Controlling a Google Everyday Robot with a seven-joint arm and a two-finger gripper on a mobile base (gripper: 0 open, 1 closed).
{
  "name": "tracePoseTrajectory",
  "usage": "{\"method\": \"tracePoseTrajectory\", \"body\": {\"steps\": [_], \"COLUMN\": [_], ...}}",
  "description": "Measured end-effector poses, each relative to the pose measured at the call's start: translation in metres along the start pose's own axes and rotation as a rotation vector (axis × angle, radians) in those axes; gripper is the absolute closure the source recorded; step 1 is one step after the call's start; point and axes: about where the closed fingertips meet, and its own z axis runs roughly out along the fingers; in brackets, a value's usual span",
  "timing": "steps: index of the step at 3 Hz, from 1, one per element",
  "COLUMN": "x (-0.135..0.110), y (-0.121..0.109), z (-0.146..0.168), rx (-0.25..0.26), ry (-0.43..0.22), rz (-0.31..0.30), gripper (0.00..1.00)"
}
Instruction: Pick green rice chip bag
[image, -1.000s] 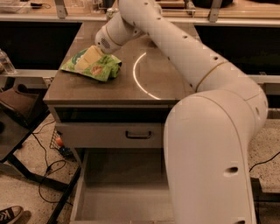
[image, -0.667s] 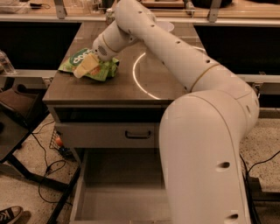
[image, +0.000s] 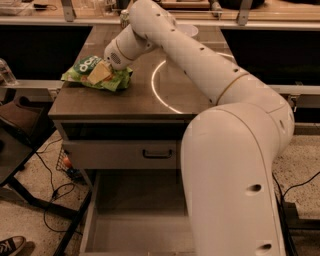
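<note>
Your pincer (image: 101, 73) sits at the left end of the worktop (image: 150, 102), low over the green rice chip bag (image: 81, 65), with its tan end lying over the middle of the crumpled foil. You cannot tell from this angle whether the pincer is wide, narrow or gripping the bag, because the round white wrist (image: 119, 52) covers most of it. You see the bag lying on the worktop near the left edge, about midway between front and back. Its white lettering faces up on the left half, and a fold of green foil sticks out to the right under the wrist.

From the wrist the white arm (image: 200, 65) runs back to the right across the worktop, bends at a big elbow and fills the right foreground. A thin bright arc (image: 154, 87) curves on the brown surface just right of the bag, partly hidden by the arm. At the far edge, behind the arm, you get a pale rounded shape (image: 187, 30) that may be a bowl.

Below the worktop's front is a closed drawer (image: 110, 154) with a dark handle (image: 157, 153), and under it a lower drawer (image: 135, 225) stands open. Black cables (image: 50, 175) trail over the speckled floor (image: 30, 225) on the left, and a shoe toe (image: 10, 245) shows in the bottom-left corner.
</note>
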Motion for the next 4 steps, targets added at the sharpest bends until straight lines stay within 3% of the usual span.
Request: {"method": "tracePoseTrajectory", "body": {"steps": [1, 2, 4], "x": [-0.0022, -0.0036, -0.004], "y": [0.0003, 0.0004, 0.0005], "z": [-0.0017, -0.0028, -0.0032], "rx": [0.0, -0.001, -0.001], "ry": [0.0, 0.0, 0.0], "rz": [0.0, 0.0, 0.0], "gripper": [0.95, 1.0, 1.0]}}
